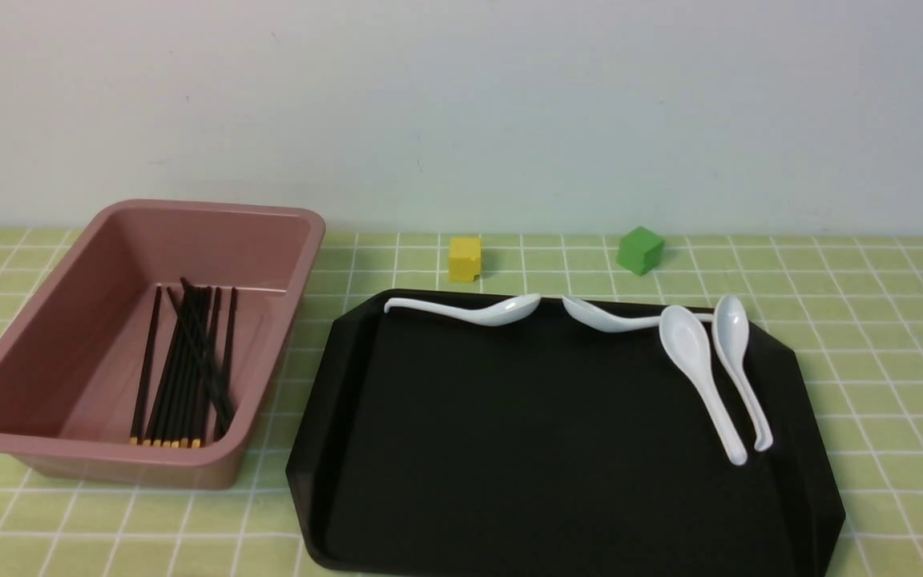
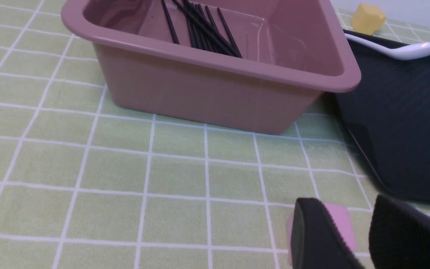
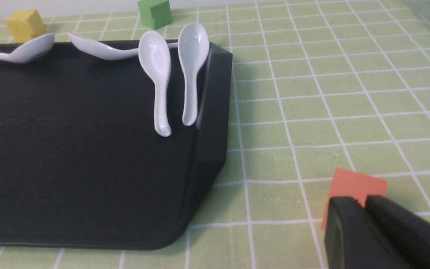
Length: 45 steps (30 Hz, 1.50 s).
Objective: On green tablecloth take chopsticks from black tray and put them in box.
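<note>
The green tablecloth (image 1: pixel 870 320) covers the bench. On it the black tray (image 1: pixel 558 449) carries four white spoons (image 1: pixel 702 377) along its far and right edges. Left of the tray stands the box (image 1: pixel 53 320), with the chopsticks (image 1: pixel 185 365) bundled inside. The left pincer (image 2: pixel 353 239) stands narrowly parted, holding nothing; the right pincer (image 3: pixel 364 224) is closed, empty.

Black tray (image 1: pixel 558 449) centre bare; spoons (image 1: pixel 702 377) crowd far, right rim.
</note>
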{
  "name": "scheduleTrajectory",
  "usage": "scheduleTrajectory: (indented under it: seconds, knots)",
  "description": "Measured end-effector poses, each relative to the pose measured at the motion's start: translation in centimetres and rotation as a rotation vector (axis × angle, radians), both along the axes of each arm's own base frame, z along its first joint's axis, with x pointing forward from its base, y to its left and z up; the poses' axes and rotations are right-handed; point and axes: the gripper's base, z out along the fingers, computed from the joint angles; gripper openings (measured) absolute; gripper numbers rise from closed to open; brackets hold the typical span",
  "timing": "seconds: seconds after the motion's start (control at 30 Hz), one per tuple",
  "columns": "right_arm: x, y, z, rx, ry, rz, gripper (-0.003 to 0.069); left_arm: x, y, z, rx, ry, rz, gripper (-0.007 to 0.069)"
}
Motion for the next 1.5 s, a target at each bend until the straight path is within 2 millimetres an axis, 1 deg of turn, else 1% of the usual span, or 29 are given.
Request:
scheduleTrajectory:
  seconds: [1.5]
  knots:
    - [0.01,0.01,0.02,0.002,-0.002,0.000,0.0137,0.00,0.00,0.00,0.000,0.000,0.000,0.0239]
